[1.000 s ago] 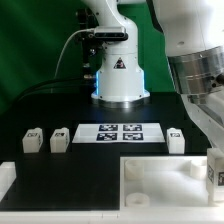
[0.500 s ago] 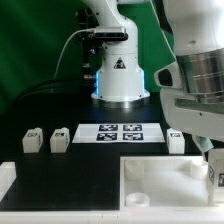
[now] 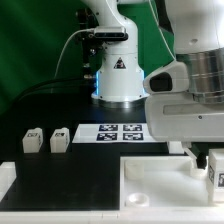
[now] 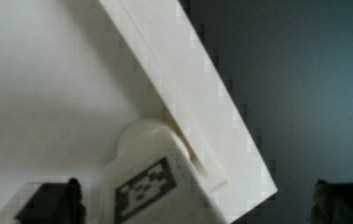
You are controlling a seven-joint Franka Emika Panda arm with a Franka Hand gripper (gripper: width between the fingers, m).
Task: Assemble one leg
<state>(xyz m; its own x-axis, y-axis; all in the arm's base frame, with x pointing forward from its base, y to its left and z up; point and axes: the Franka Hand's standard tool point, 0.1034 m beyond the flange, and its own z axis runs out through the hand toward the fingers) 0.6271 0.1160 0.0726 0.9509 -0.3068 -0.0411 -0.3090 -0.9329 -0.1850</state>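
Observation:
In the exterior view, two legs (image 3: 31, 140) (image 3: 60, 138) stand on the black table left of the marker board (image 3: 122, 132). The large white square panel (image 3: 150, 180) lies at the front. Another leg (image 3: 217, 166) with a small tag stands at the panel's corner on the exterior view's right. My gripper (image 3: 203, 158) hangs over that corner. In the wrist view the gripper (image 4: 199, 205) is open. Its dark fingers (image 4: 52, 200) stand apart on either side of the tagged leg (image 4: 146, 185), which sits by a round corner recess (image 4: 152, 135) of the panel (image 4: 48, 90). Neither finger touches the leg.
The robot base (image 3: 118, 75) stands behind the marker board with cables on the exterior view's left. A white block (image 3: 8, 176) sits at the front left corner. My arm's wrist (image 3: 190, 90) hides the table to the right of the marker board.
My arm has come down and toward the exterior view's left. It now covers the leg that stood to the right of the marker board.

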